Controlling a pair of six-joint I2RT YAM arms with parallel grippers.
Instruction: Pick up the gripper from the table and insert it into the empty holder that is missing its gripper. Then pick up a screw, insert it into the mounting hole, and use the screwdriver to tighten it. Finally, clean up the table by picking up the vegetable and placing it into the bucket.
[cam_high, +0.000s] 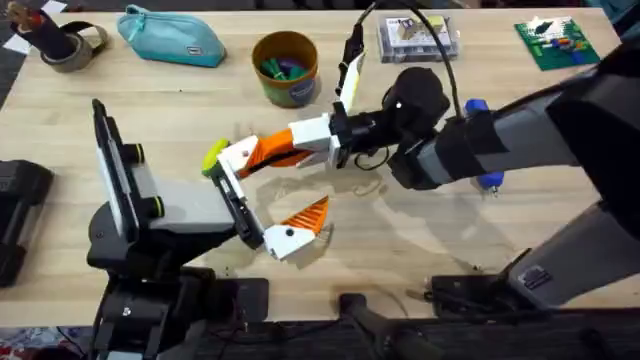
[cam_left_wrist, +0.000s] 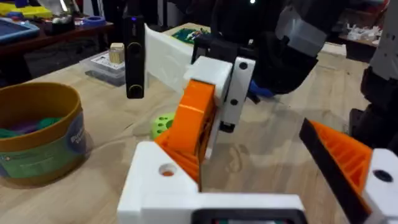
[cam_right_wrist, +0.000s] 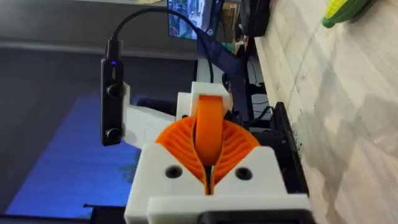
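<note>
Right hand (cam_high: 262, 152) clamps the gripper (cam_right_wrist: 210, 127) between its orange pads; left hand (cam_high: 262, 205) stands wide apart above the desk (cam_high: 400, 250).

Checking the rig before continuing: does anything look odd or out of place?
Yes. The left gripper looks lopsided: one side carries a ribbed orange wedge, but the holder opposite has its finger clamped. The right gripper holds the orange finger at it.

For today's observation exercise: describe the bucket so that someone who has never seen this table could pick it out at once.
Start at the table's far edge and find the teal zip pouch toward the left. Just right of it stands the bucket, a small round tub. Unlike the soft pouch, it is ochre-yellow, open-topped, with a green label band and coloured bits inside.
</note>
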